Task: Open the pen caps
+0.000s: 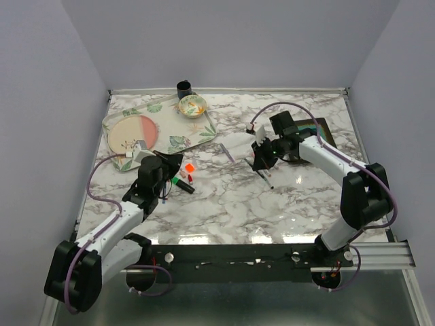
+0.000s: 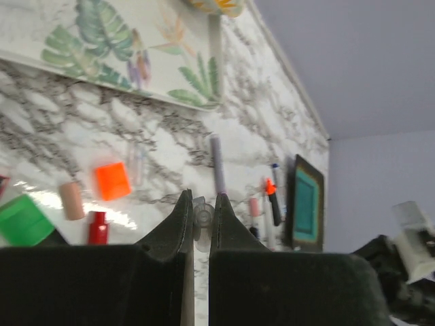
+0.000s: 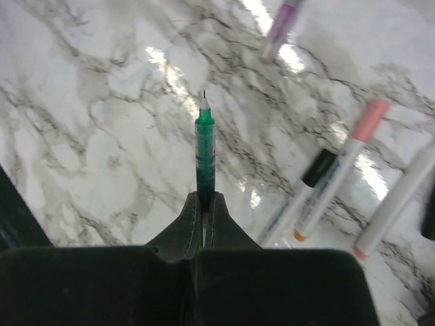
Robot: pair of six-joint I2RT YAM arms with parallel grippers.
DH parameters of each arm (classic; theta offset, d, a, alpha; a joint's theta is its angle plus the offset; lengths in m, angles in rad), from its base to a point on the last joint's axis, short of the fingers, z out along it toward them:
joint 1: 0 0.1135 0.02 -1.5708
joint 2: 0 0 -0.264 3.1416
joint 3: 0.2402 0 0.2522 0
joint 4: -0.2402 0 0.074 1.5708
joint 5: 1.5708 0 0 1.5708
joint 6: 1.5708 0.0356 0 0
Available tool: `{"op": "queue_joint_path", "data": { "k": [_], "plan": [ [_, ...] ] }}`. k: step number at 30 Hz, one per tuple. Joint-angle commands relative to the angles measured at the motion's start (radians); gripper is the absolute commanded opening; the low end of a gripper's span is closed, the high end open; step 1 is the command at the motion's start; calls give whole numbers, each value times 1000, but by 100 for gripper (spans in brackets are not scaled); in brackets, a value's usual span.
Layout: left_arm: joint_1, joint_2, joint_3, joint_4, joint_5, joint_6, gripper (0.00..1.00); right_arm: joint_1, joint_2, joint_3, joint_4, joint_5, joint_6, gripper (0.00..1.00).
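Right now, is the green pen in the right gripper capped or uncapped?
Uncapped. The green pen, held in the shut right gripper, ends in a bare fine tip in the right wrist view; no cap covers it.

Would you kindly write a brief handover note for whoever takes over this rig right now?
Left gripper: shut on a small clear cap.
Right gripper: shut on the green pen, tip bare.
Done: orange cap and red cap lie loose on the table.
Left to do: pink-capped pen and black-capped pen, beside the right gripper.
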Motion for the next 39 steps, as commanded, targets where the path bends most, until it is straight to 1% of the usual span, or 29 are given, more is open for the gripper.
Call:
{"op": "queue_joint_path", "data": {
  "k": [1,7,9,11,14,15,16,19,20,22,26,28,31,32,35,37,39],
  "plan": [
    [33,104,-32,-50,21,102,8,-45,-24,-11,43,102,14,0],
    [56,248,-6,-16,52,157,13,-78,-12,-11,46,127,13,1],
    [62,275,-4,0,63,166,15,-92,-8,-13,49,133,13,1],
    [63,304,-3,10,66,169,19,-101,-1,-13,54,141,16,0],
    [68,341,7,22,77,180,20,-121,10,-14,54,144,13,1],
    [69,350,10,28,86,182,28,-129,13,-14,54,142,8,1],
    [71,368,19,30,89,189,30,-132,13,-14,52,138,8,1],
    [74,400,30,39,96,192,31,-143,15,-16,51,130,4,1],
    [74,407,33,39,97,192,36,-146,15,-16,51,130,4,1],
    [76,420,39,43,100,194,36,-150,13,-14,48,128,5,1],
    [77,431,45,45,103,195,37,-157,16,-16,48,127,4,1],
    [79,430,46,42,103,197,42,-163,18,-16,51,135,4,1],
    [82,421,50,37,103,200,43,-170,21,-17,64,159,13,1],
    [83,416,51,33,103,200,47,-172,25,-20,68,167,14,2],
    [86,396,53,20,101,208,48,-184,47,-19,78,194,14,4],
    [88,373,59,7,104,212,53,-195,56,-17,84,211,14,4],
    [91,352,62,-10,103,223,54,-203,76,-17,91,225,13,5]
  ]
}}
